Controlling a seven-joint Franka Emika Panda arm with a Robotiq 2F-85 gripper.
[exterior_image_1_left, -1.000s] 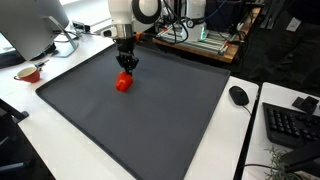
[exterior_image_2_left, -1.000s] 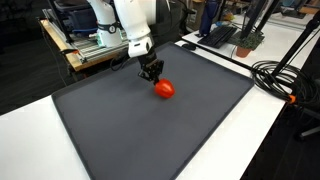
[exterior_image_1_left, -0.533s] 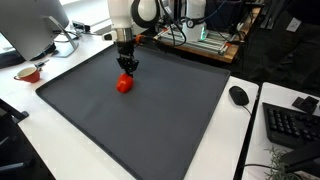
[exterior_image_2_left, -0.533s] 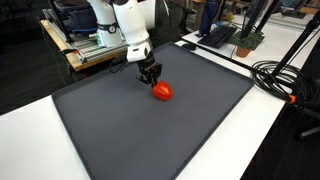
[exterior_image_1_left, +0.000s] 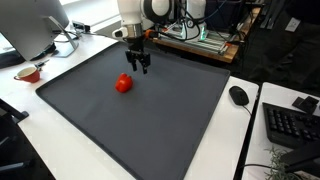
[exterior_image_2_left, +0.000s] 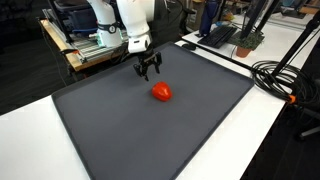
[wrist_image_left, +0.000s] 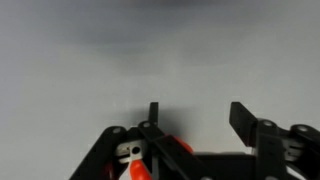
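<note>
Here, the end effector (exterior_image_1_left: 141, 68) hangs above a dark grey surface (exterior_image_1_left: 160, 125), fingers pointing down and spread wide, with nothing between them. In the wrist view the end effector (wrist_image_left: 198, 125) shows two black fingers (wrist_image_left: 243, 120) standing well apart, and only blurred grey surface fills the gap.

The red rounded object (exterior_image_1_left: 123, 84) rests on the surface below the end effector and off to one side of it, near the fingertips but clear of them. In both exterior views a strip of bare surface separates the two. In an exterior view the same red rounded object (exterior_image_2_left: 161, 92) lies beneath and beside the end effector (exterior_image_2_left: 148, 71), again without contact. In the wrist view only a sliver of the red rounded object (wrist_image_left: 137, 172) shows, at the lower edge behind the base of one finger and partly hidden by the black linkage. Its exact shape cannot be told.

Farther from the end effector, beyond the edge of the dark area, a black mouse (exterior_image_1_left: 238, 95) and a black keyboard (exterior_image_1_left: 290, 124) sit on the white margin. On the opposite side of the end effector, a small red cup (exterior_image_1_left: 28, 72) stands near a monitor (exterior_image_1_left: 35, 25). In an exterior view, black cables (exterior_image_2_left: 280, 75) run along the white margin, well apart from the end effector.
</note>
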